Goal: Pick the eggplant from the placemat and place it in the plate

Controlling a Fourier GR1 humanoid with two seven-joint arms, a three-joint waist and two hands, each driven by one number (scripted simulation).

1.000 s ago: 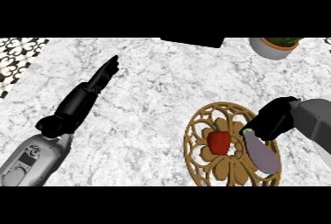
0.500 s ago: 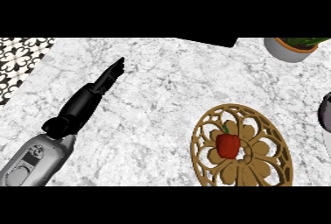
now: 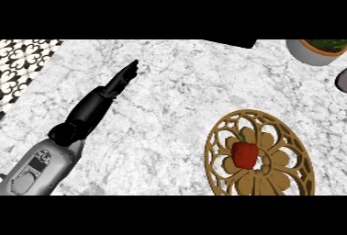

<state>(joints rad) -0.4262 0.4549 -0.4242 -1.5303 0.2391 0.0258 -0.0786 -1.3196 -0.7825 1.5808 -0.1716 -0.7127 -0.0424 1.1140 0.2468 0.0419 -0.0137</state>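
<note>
The right hand is showing nowhere now, having left the round wooden placemat; a red pepper is lying on its middle. Left of the placemat, the left hand is staying with fingers straight, holding nothing.

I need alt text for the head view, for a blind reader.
A red bell pepper lies on a round wooden openwork placemat on a white marble counter. The left hand rests at the left, fingers straight.
</note>
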